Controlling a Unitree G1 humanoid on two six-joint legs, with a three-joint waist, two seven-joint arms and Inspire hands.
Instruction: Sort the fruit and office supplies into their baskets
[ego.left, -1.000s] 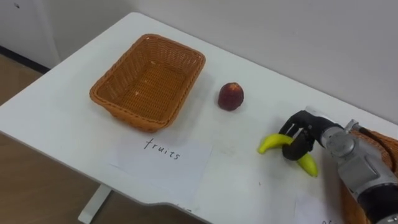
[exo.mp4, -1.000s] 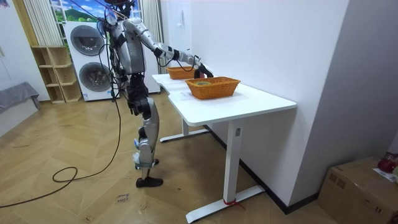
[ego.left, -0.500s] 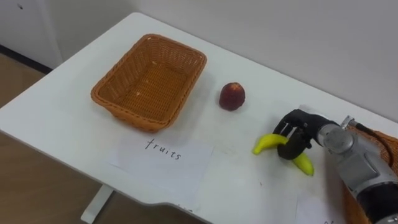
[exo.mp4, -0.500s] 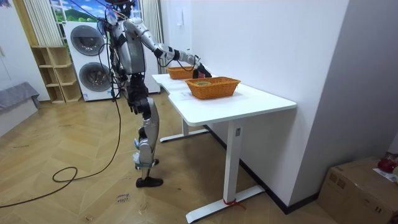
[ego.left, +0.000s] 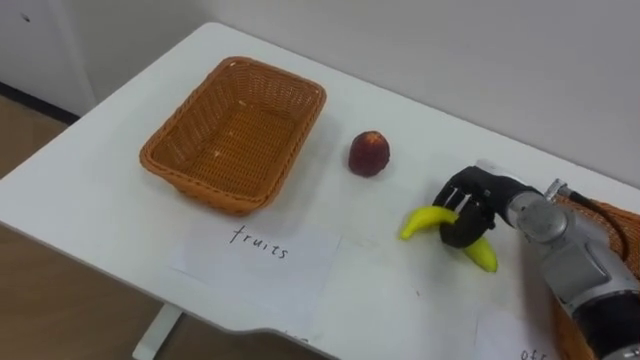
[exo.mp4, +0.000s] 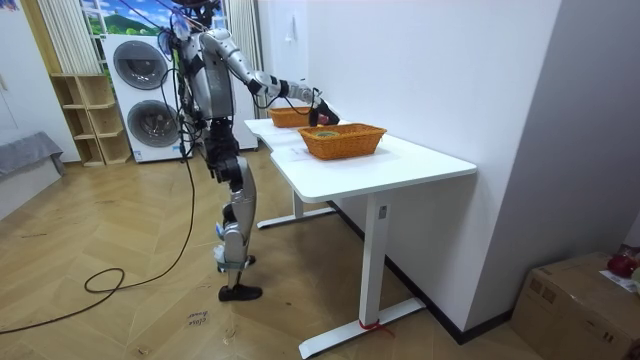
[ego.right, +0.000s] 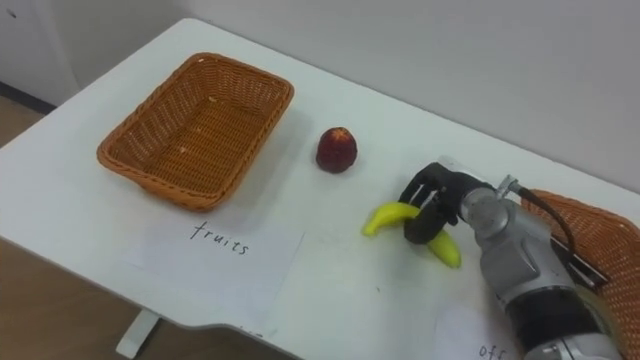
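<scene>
On the white table (ego.left: 100, 200), the banana (ego.left: 420, 222) is clasped by the right hand (ego.left: 465, 205) and is carried further left than before, toward the fruit basket (ego.left: 205, 188).

A home's utility room: stacked washing machines (exo.mp4: 141, 95) beside open shelves (exo.mp4: 85, 121) (herringbone wood floor (exo.mp4: 130, 320)).

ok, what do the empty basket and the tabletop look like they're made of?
Basket: woven wicker or rattan, matte orange-brown; the weave shows along its walls and rim. Table: smooth white top, probably laminate; even surface, no visible grain.
</scene>
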